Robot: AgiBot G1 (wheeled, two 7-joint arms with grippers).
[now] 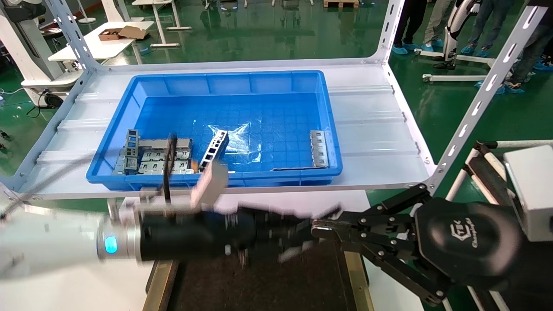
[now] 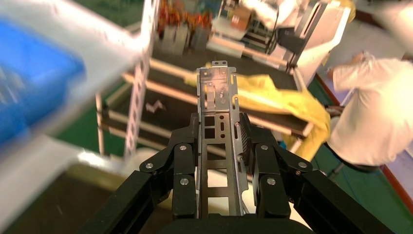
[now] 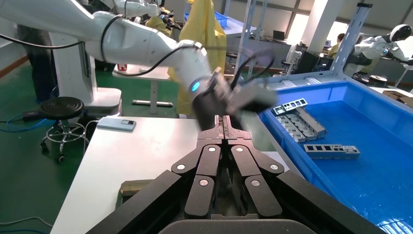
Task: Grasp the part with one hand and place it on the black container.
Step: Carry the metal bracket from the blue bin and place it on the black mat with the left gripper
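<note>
My left gripper (image 2: 219, 124) is shut on the part (image 2: 217, 92), a narrow grey metal channel with rectangular cut-outs that sticks out past the fingertips. In the head view the left arm reaches across low in front, motion-blurred, with its gripper (image 1: 276, 231) over the black container (image 1: 268, 285), a dark matte tray with brass-coloured side strips; the part is lost in the blur there. My right gripper (image 1: 317, 229) is shut and empty, at the tray's right side, tip close to the left gripper. In the right wrist view its fingers (image 3: 224, 122) are pressed together.
The big blue bin (image 1: 332, 129) stands on the white shelf behind the tray. It holds several grey slotted plates (image 1: 155, 157), a ladder-like strip (image 1: 214, 149) and another plate (image 1: 319, 149). Slanted white shelf posts (image 1: 488, 86) rise at both sides.
</note>
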